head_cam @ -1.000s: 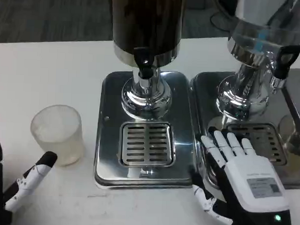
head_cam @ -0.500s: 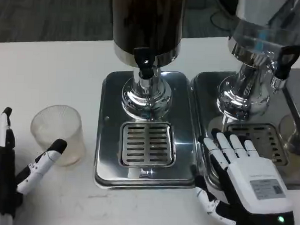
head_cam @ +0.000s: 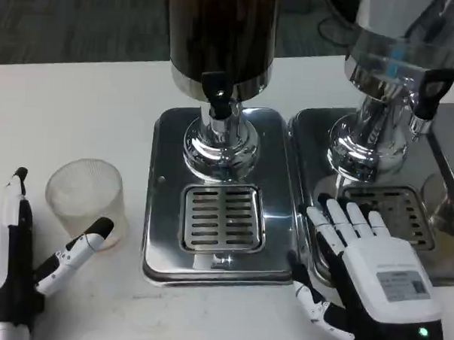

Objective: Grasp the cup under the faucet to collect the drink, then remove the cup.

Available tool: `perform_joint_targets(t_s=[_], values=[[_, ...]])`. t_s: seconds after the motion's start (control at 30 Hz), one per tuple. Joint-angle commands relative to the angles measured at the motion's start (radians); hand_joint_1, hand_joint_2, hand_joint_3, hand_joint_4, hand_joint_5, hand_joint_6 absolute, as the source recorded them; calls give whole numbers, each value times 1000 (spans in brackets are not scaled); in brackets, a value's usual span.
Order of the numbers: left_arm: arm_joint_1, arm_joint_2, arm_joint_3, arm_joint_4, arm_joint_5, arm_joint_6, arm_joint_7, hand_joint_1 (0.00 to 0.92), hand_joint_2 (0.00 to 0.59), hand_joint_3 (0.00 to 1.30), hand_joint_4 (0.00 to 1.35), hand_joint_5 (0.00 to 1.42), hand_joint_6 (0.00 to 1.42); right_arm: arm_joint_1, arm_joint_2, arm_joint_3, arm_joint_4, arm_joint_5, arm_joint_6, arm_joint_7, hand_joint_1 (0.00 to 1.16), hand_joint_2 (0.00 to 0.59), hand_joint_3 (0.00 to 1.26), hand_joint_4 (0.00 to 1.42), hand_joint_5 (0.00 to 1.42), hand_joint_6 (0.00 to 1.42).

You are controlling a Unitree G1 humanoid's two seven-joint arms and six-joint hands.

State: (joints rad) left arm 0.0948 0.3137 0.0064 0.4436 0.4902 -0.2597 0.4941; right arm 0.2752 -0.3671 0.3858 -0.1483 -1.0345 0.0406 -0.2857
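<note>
A: In the head view, where does the cup [head_cam: 85, 201] sit?

B: It stands upright on the white table [head_cam: 79, 103], left of the dark dispenser [head_cam: 221, 34] and off its steel base tray [head_cam: 222, 192]. It is a frosted, translucent cup, and it is not under the black faucet [head_cam: 217, 94], which hangs over the slotted drain grille [head_cam: 222, 217].

A: And the left hand [head_cam: 15, 270]?

B: The robot's left hand is at the lower left corner, just below and beside the cup. Its fingers are spread and it grasps nothing; one black-tipped finger [head_cam: 96, 232] reaches the cup's lower right edge, though actual contact cannot be told. Another finger [head_cam: 17, 187] points up to the cup's left, apart from it.

A: What about the right hand [head_cam: 366, 274]?

B: The right hand lies palm-down at the lower right, over the front left corner of the second tray [head_cam: 311, 143], between the two machines. Its fingers are stretched forward side by side toward that tray's grille [head_cam: 395, 211], and it holds nothing. A green light glows on its back near the wrist.

A: Anything else there?

B: A second, clear dispenser [head_cam: 402, 42] with its own black tap [head_cam: 430, 88] stands at the upper right.
</note>
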Motion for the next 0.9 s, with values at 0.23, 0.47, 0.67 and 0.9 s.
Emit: perform_joint_targets(t_s=[0.23, 0.47, 0.67, 0.9], values=[[-72, -2, -30, 120, 10, -53, 90, 177, 4, 0, 0, 172, 66, 21, -7, -10, -23, 0, 1, 3, 273, 476, 95, 0, 0, 0], [-95, -5, -56, 183, 2, -98, 116, 204, 9, 26, 1, 223, 114, 30, 0, -11, -26, -5, 4, -4, 283, 471, 95, 0, 0, 1], [-112, -1, -63, 231, -6, -152, 140, 212, 12, 64, 44, 274, 190, 28, 2, -11, -26, 0, 2, 2, 289, 469, 101, 0, 0, 2], [-141, -6, -77, 270, 9, -160, 179, 272, 27, 85, 63, 327, 244, 30, 5, -12, -26, 3, 1, -1, 293, 469, 104, 0, 0, 7]])
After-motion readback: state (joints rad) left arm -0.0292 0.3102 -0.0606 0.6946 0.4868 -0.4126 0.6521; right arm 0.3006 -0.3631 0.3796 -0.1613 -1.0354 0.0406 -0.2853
